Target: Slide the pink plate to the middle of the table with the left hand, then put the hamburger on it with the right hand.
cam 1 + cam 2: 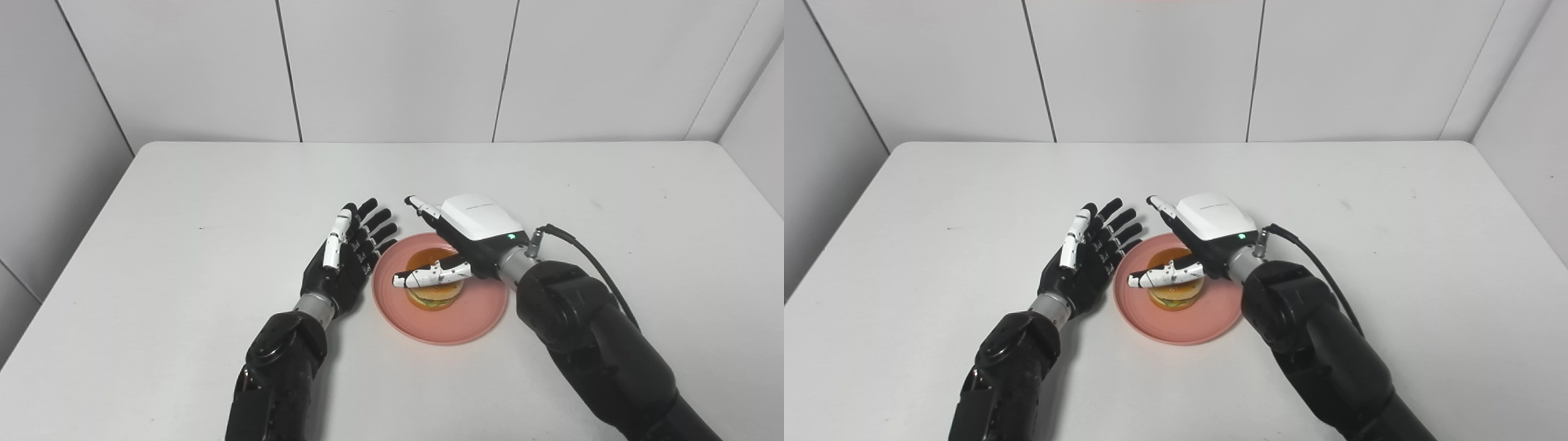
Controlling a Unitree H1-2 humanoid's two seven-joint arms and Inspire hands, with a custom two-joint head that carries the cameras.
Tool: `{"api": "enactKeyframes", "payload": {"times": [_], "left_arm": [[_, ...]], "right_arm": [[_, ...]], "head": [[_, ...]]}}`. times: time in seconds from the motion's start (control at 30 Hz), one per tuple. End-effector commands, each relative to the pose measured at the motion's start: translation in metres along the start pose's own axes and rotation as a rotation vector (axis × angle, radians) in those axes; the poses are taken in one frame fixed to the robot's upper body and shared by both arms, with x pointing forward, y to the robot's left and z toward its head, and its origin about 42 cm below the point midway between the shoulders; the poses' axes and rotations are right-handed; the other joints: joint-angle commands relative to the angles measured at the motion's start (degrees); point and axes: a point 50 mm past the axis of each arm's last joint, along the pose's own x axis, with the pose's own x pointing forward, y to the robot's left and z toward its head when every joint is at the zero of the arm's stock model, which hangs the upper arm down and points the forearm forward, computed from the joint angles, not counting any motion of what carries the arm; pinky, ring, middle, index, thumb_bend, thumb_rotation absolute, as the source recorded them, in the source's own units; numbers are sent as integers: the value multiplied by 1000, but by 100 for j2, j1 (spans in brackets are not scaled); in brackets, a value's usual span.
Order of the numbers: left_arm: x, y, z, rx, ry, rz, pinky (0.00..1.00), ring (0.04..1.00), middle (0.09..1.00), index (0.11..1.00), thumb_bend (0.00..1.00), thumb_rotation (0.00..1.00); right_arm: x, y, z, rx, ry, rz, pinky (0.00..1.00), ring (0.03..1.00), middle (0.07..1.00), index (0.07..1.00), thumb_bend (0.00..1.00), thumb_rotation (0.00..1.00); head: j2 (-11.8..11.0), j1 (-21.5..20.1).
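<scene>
The pink plate [468, 318] lies near the middle of the white table, and the hamburger [433, 298] sits upright on it. Over the burger hovers my right hand [473, 231], fingers stretched out and apart; its thumb crosses in front of the top bun and its white back hides the plate's far rim. I see no closed grasp on the burger. My left hand [346, 257] stands open just left of the plate's rim, palm turned toward the plate, fingers pointing away from me. Whether it touches the rim is unclear.
The white table [184, 214] carries nothing else. Its far edge meets a white panelled wall [392, 67]. A black cable [588, 254] loops off my right wrist above the table on the plate's right side.
</scene>
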Motion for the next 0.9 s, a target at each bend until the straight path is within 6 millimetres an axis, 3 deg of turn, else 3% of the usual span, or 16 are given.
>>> {"api": "enactKeyframes", "payload": {"times": [0.0, 0.13, 0.23, 0.37, 0.5, 0.57, 0.6, 0.67, 0.87], "left_arm": [[2, -5, 9, 1, -7, -26, 900, 910, 918, 923, 360, 1000], [0, -3, 13, 20, -32, -19, 908, 921, 919, 915, 370, 1000], [-4, -3, 21, 67, -83, 6, 883, 886, 893, 891, 358, 1000], [-14, -2, 32, 150, -150, 34, 907, 896, 902, 897, 389, 1000], [-28, 6, 40, 270, -193, 53, 948, 935, 948, 940, 408, 1000], [-36, 9, 40, 323, -210, 63, 984, 968, 985, 978, 407, 1000], [-39, 10, 40, 343, -218, 70, 994, 987, 994, 991, 408, 1000], [-46, 11, 39, 381, -231, 78, 999, 997, 999, 998, 413, 1000], [-57, 16, 33, 454, -260, 80, 1000, 1000, 1000, 1000, 440, 1000]], "right_arm": [[-2, -34, 7, -30, -50, -124, 524, 696, 880, 961, 1000, 921], [-11, -44, 0, 26, -57, -186, 499, 701, 879, 957, 1000, 922], [-22, -48, -13, 173, -60, -284, 496, 729, 884, 950, 990, 946], [-37, -41, -32, 376, -61, -424, 676, 817, 896, 931, 884, 982], [-54, -18, -51, 580, -16, -463, 750, 859, 902, 924, 918, 999], [-62, -2, -58, 675, 8, -462, 826, 912, 944, 962, 937, 1000], [-66, 6, -61, 732, 7, -467, 915, 964, 977, 985, 957, 1000], [-70, 22, -63, 840, -12, -483, 974, 991, 994, 996, 959, 1000], [-73, 59, -65, 988, 28, -539, 1000, 1000, 1000, 1000, 999, 1000]], "head": [[6, 4], [-3, 23], [-14, 34], [-23, 30], [-13, -14], [-16, -47], [-16, -47], [-12, -72], [24, -23]]}}
